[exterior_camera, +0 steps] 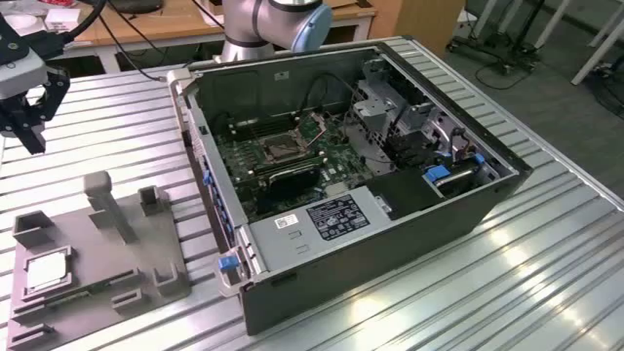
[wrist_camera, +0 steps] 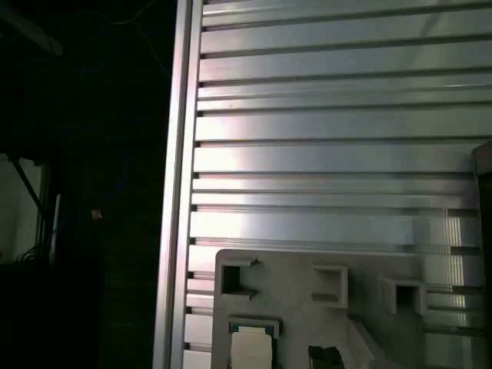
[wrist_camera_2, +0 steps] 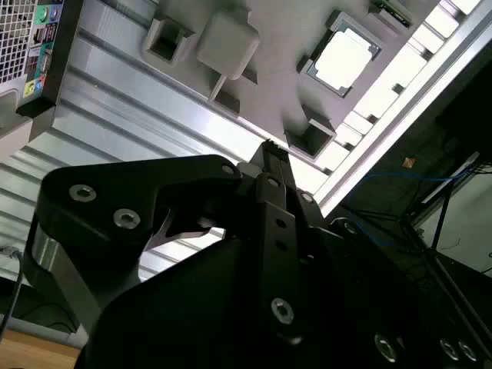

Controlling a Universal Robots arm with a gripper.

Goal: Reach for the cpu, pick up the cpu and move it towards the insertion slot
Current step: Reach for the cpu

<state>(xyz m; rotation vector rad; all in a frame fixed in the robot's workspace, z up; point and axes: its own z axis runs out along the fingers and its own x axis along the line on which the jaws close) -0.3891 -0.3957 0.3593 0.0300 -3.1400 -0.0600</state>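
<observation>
The cpu (exterior_camera: 46,272) is a small silvery square chip lying flat in a recess of the gray plastic tray (exterior_camera: 98,292) at the exterior view's lower left. It also shows in both wrist views, as the cpu (wrist_camera_2: 342,58) and the cpu (wrist_camera: 252,347). My black gripper (exterior_camera: 29,135) hangs above the table at the exterior view's far left, well up from the tray and apart from the chip, holding nothing that I can see. The gripper (wrist_camera_2: 269,154) points toward the tray's edge. The insertion slot (exterior_camera: 283,150) is a square metal-framed socket on the green board inside the open computer case (exterior_camera: 390,219).
Upright posts and blocks (exterior_camera: 109,205) rise from the gray tray between my gripper and the chip. The ribbed metal table (exterior_camera: 117,124) runs under everything, and its edge (wrist_camera: 181,192) lies close beside the tray. The case wall (exterior_camera: 200,168) stands between the tray and the socket.
</observation>
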